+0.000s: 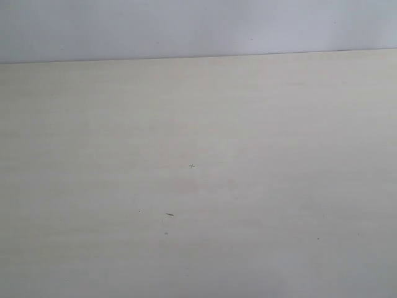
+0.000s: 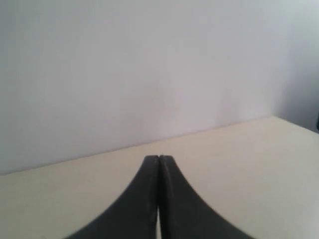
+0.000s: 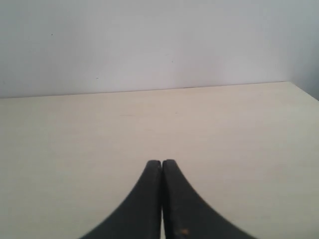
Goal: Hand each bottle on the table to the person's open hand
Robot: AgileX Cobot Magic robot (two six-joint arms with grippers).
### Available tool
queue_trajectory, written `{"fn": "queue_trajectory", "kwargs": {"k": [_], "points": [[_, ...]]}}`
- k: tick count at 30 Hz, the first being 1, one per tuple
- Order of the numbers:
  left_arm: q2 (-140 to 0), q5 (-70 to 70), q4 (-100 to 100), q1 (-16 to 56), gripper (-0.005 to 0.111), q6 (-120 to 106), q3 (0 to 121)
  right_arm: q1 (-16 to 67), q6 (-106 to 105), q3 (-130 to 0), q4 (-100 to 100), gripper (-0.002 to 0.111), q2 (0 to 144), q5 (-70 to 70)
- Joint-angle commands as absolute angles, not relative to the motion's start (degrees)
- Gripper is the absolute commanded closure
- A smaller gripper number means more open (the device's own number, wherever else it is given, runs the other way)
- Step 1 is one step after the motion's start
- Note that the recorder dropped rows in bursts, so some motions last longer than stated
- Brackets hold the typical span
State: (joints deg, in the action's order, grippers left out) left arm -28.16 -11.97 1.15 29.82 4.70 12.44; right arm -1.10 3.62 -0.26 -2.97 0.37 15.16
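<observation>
The pale beige table fills the exterior view, with only a few tiny dark specks on it. No bottles show in any view, and the person's open hand is out of view too. Neither arm appears in the exterior view. In the left wrist view my left gripper has its black fingers pressed together over the table, holding nothing. In the right wrist view my right gripper is likewise shut and empty above the table.
A plain pale grey-white wall runs along the table's far edge. The wall also fills the upper half of the left wrist view, and the wall backs the right wrist view.
</observation>
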Motion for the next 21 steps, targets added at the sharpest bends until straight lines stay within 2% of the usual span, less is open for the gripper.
{"fn": "queue_trajectory", "kwargs": {"k": [1, 11, 21], "points": [[-19.62, -9.26, 1.3, 24.68, 0.107, 4.95, 10.0, -1.49, 3.71, 0.0, -2.95, 0.108, 0.0, 14.74], [-1.82, -8.54, 1.3, 13.07, 0.107, 0.0, 0.0, -1.49, 3.71, 0.0, -2.95, 0.108, 0.0, 14.74], [0.0, -3.59, 1.3, 11.99, 0.107, 0.0, 0.0, -1.49, 3.71, 0.0, -2.95, 0.108, 0.0, 14.74]]}}
